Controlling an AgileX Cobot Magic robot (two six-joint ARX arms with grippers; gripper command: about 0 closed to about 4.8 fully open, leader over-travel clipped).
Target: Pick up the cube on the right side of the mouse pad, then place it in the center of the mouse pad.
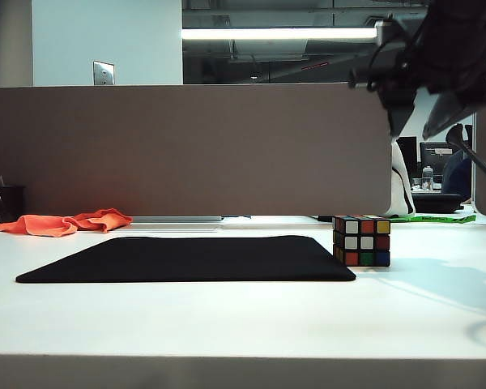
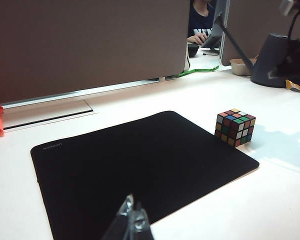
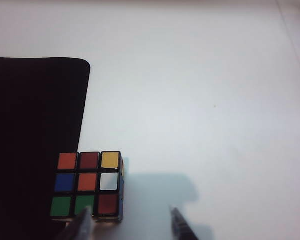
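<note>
Cube (image 1: pixel 361 241) right of mouse pad (image 1: pixel 186 258) (touching its edge).

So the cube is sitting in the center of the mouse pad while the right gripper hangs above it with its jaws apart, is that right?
Not quite: the cube is not in the center. It sits on the white table at the right edge of the mouse pad, as the exterior view shows. The rest holds: the right gripper hangs above it with its jaws apart.
</note>
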